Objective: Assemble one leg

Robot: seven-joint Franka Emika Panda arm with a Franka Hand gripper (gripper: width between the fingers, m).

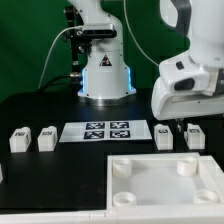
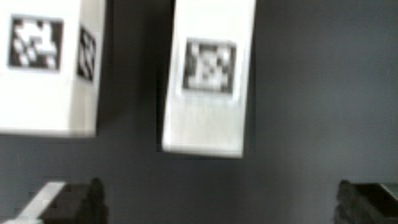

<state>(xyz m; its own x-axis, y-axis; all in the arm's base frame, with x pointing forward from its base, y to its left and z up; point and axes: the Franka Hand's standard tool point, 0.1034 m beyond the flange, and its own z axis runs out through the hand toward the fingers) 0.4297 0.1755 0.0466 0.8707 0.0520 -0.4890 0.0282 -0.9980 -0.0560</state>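
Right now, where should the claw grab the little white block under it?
Probably from above, pinching the leg across its two long flat sides, around mid-length. Those sides are straight and parallel, and the open gripper spans them easily; the gap to the neighbouring leg leaves room for a finger.

Arm (image 1: 205,35): glossy white shell throughout, rounded links, no hard edges. Base (image 1: 108,88), far side of the desk, is a fat white pedestal that widens toward the bottom. Blue light strips glow on its sides. Above that, a camera with a black front sits before the white arm. A loose bundle of black cables (image 1: 58,55) runs off the base on the exterior view's left. Wrist housing (image 1: 190,78) is a chunky white block with rounded corners and a thin dark seam across it. Dark ring (image 1: 178,15) at the joint above it. Fingers (image 2: 68,200) are black, flat and blocky. Their surface detail is too blurred to read.
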